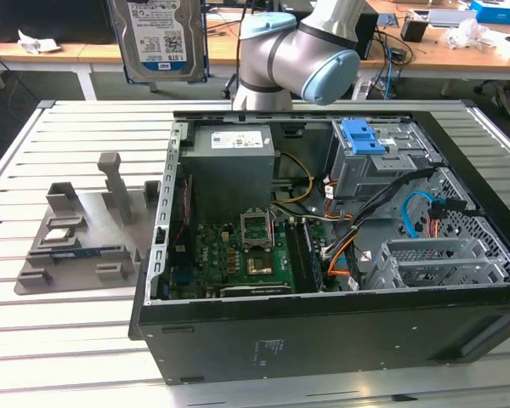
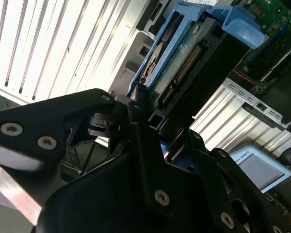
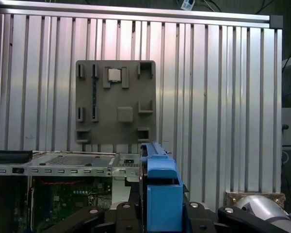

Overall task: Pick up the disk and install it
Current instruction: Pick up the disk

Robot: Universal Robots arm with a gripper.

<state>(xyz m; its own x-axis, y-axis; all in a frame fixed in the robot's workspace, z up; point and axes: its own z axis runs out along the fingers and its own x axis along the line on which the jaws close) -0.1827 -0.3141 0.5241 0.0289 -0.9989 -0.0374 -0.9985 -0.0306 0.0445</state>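
Gripper (image 2: 145, 104) fingers (image 2: 140, 145) up close: we're clamping them shut on the blue frame of the disk (image 1: 157, 38), holding it upright high over the table (image 1: 68, 340), probably for clearance from the open computer case (image 1: 323, 340) walls.

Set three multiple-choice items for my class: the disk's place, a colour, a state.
1. Where is the disk? A lying inside the case; B raised in the air, outside the case; C lying on top of the case.
2. Its frame is: A red; B blue; C green.
3. The jaws are: A open, empty; B shut on nothing; C shut on the disk.
Answers: B, the exterior view shows it raised beyond the case; B, both wrist views show blue; C, the second wrist view shows them clamping its frame.
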